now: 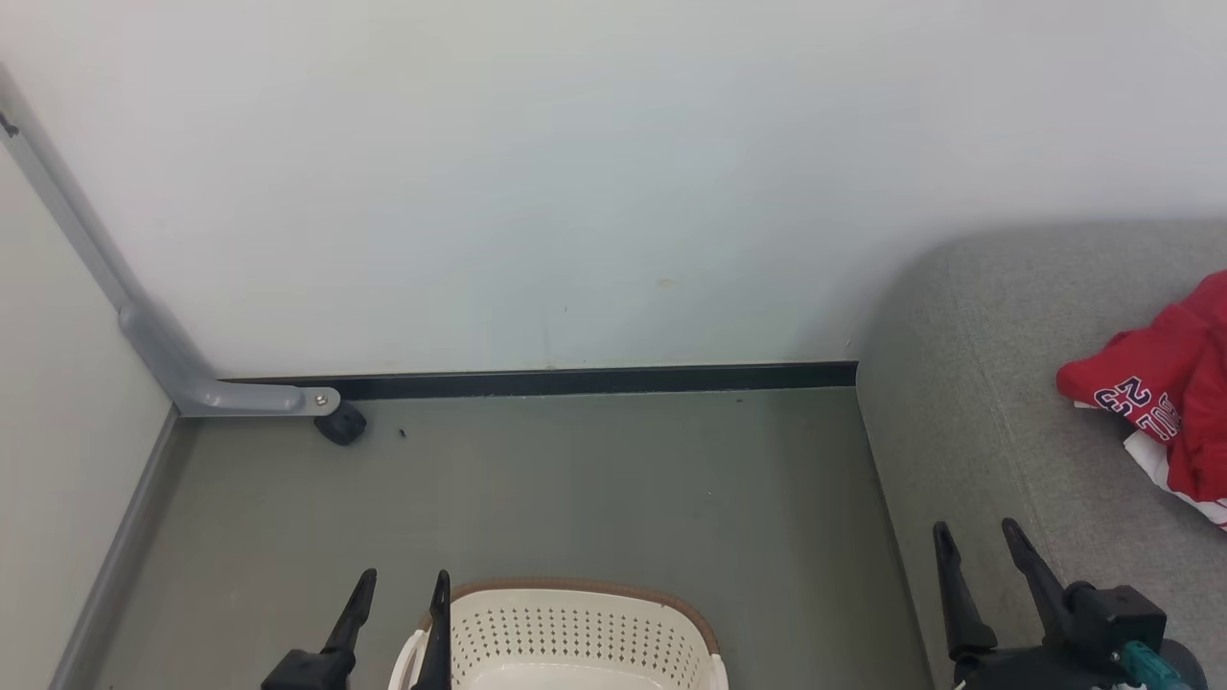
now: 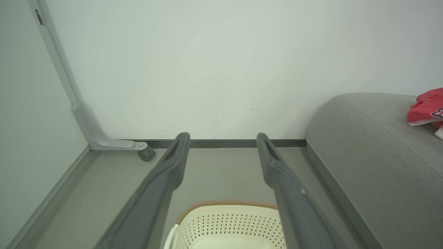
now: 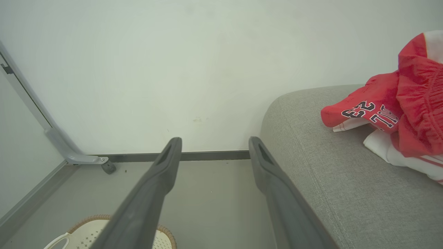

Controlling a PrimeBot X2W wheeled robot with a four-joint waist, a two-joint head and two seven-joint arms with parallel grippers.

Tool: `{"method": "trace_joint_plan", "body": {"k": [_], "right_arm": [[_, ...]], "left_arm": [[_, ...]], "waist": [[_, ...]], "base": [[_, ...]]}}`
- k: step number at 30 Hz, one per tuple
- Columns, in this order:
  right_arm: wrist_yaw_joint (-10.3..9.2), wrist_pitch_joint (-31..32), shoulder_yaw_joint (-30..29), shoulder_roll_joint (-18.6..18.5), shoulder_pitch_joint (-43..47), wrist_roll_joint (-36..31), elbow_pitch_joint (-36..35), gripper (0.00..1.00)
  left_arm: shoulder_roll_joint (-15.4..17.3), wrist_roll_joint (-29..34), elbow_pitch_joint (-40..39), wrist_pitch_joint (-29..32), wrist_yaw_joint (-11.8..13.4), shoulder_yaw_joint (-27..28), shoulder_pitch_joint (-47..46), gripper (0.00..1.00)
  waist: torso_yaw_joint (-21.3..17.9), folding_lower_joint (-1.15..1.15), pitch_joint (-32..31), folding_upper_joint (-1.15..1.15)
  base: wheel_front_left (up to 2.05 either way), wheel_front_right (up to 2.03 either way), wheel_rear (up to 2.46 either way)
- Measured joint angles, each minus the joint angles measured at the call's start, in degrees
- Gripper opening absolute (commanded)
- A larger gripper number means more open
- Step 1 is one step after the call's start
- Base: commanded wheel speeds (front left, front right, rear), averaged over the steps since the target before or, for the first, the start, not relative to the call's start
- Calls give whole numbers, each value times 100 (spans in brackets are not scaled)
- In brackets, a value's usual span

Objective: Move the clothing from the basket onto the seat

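Both claws stand wide and empty. The left gripper [image 1: 403,586] hangs over the near left edge of the basket [image 1: 585,586]. The right gripper [image 1: 976,532] hovers at the front edge of the seat [image 1: 959,383]. Neither touches anything.

Clothing [image 1: 1165,393]: it lies in a loose heap on the seat, well apart from both grippers and clear of the basket. The heap is red knit with white trim. One piece shows white lettering and the number 23, and another has a gathered, elastic-looking band.

Handling, as judged:
- The garments look light, limp and unbreakable.
- They will sag and trail when lifted, and layers may slide over one another.
- A pinch on a raised fold or on the thick gathered band should hold better than one on a flat single layer.

Seat: grey woven upholstery with a rounded corner, a stitched seam and a matte, slightly coarse surface that should grip cloth well.

Basket: cream plastic, stiff, with perforated walls, rounded corners and a brown woven-look rim. The part of its interior in view holds no garment, and the rest is cut off by the picture edge. The transfer therefore looks not yet done.

Surroundings: a smooth grey-green floor [image 1: 575,479], a plain white wall [image 1: 575,192], dark skirting [image 1: 594,380] and a grey metal leg ending in a black caster [image 1: 340,424].
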Motion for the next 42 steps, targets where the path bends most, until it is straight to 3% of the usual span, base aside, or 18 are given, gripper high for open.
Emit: {"method": "trace_joint_plan", "body": {"k": [16,42], "right_arm": [[-225,0,-153,-88,788,-33,-700,100],[-367,66,-178,-198,1098,-82,-1302,100]], "left_arm": [[-148,55,40,-46,1,303,503,100],[-281,305,-10,-97,1,466,594,100]], "waist": [[22,1,-266,0],[73,1,-233,0]], "base": [[0,0,0],[0,0,0]]}}
